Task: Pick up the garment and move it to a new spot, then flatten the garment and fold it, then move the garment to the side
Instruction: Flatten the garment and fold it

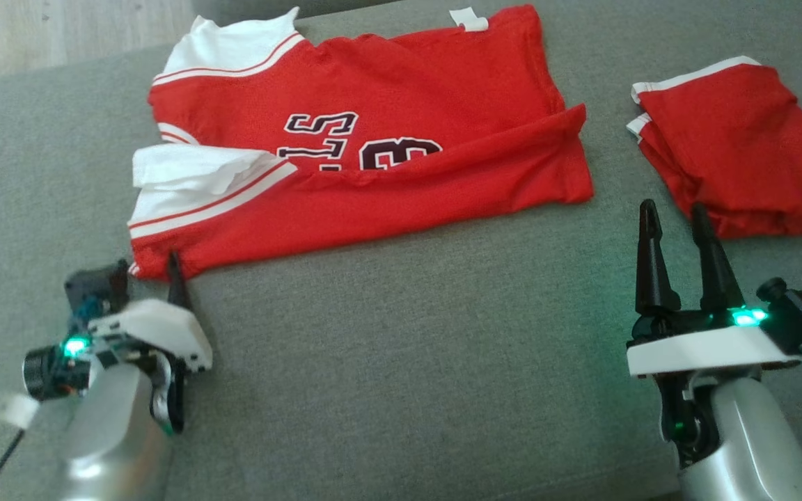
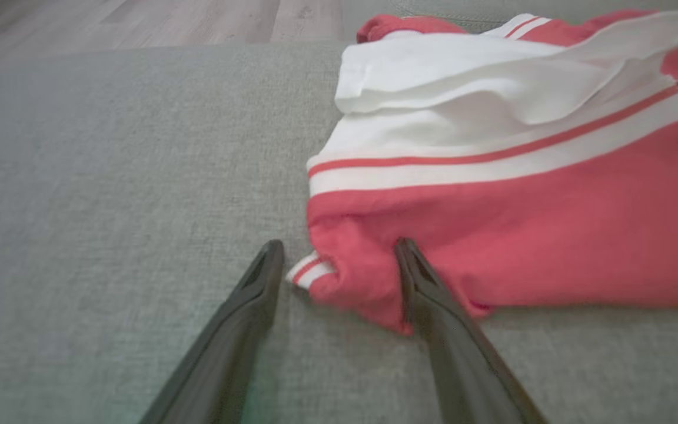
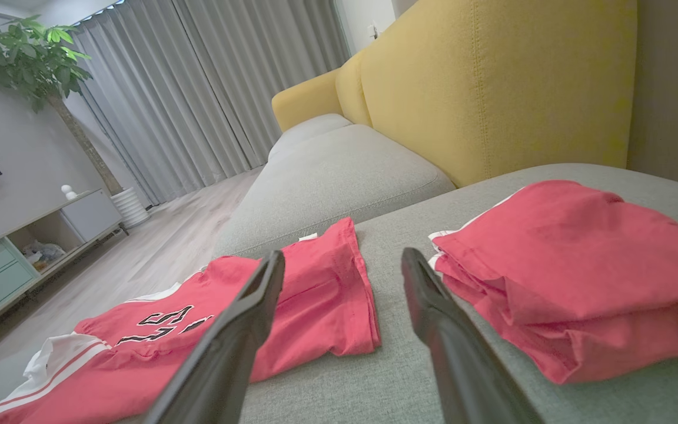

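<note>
- The left pincer [image 2: 339, 244] sits lowest and closest in the head view, at the near left of the grey sofa seat [image 1: 408, 348]. Its two dark fingers are spread apart and pinch nothing.
- In the left wrist view, the near left corner of the red jersey [image 2: 521, 235] lies between those fingers. One finger [image 2: 427, 288] lies against the red hem and the other rests over bare grey fabric.
- The right pincer [image 1: 672, 205] is at the near right, also spread wide and holding nothing. Its tips are just short of a folded red garment [image 1: 742, 139] with white trim.
- The jersey is spread across the middle of the seat, its white striped sleeves toward the robot's left.
- The jersey's near long side is folded up over the body, covering the lower part of the dark numerals [image 1: 345, 142]. A white sleeve [image 1: 192, 170] is tucked in on top.
- A small white label [image 1: 468, 19] shows at the jersey's far edge.
- The folded red garment lies apart from the jersey, to its right, with bare cushion between them.
- The right wrist view shows a yellow backrest [image 3: 492, 76] behind the seat. Grey curtains [image 3: 198, 88], a potted plant [image 3: 33, 59] and a low cabinet [image 3: 21, 247] stand across the wooden floor [image 3: 156, 247].
</note>
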You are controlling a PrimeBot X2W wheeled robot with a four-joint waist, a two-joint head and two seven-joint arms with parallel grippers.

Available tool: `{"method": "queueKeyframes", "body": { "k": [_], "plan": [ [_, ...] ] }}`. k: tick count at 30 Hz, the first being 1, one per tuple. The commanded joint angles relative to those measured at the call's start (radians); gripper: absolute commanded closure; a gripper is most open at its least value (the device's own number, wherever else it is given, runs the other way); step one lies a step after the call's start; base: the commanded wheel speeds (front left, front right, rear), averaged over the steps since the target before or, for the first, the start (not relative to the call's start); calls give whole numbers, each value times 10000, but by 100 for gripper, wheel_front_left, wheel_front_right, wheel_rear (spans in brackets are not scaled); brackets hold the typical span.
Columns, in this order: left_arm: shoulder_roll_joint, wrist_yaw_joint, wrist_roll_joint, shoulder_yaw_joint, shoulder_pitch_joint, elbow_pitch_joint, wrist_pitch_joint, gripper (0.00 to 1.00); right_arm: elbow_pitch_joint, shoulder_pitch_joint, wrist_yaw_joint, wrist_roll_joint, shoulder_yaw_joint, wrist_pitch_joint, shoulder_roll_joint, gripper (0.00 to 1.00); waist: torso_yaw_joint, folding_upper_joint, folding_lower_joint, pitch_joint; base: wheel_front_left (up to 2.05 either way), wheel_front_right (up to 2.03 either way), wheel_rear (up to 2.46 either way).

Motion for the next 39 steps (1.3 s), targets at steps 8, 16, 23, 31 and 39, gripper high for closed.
{"method": "queueKeyframes", "body": {
  "k": [8,16,23,31,39],
  "plan": [
    [302,-132,-306,329,-726,817,-12,0,-527,-362,-7,250,332,-108,-32,0,-109,0,-1,148,0,0,0],
    [358,-288,-550,431,-1094,1306,-181,0,-545,-422,-7,300,387,-108,-32,0,-128,0,-1,213,0,0,0],
    [326,-542,-670,307,-1267,1892,61,100,-432,-420,-7,299,362,-108,-32,0,-100,0,-1,105,0,0,0],
    [164,-996,-447,-156,-1514,1462,-819,100,626,-738,-7,-174,412,-97,-32,0,211,0,-1,-159,0,0,0],
    [178,-1210,411,-1032,-1884,-524,-1734,100,3467,-2590,-7,-112,46,1364,-32,0,684,0,-1,-83,0,0,0]
  ]
}}
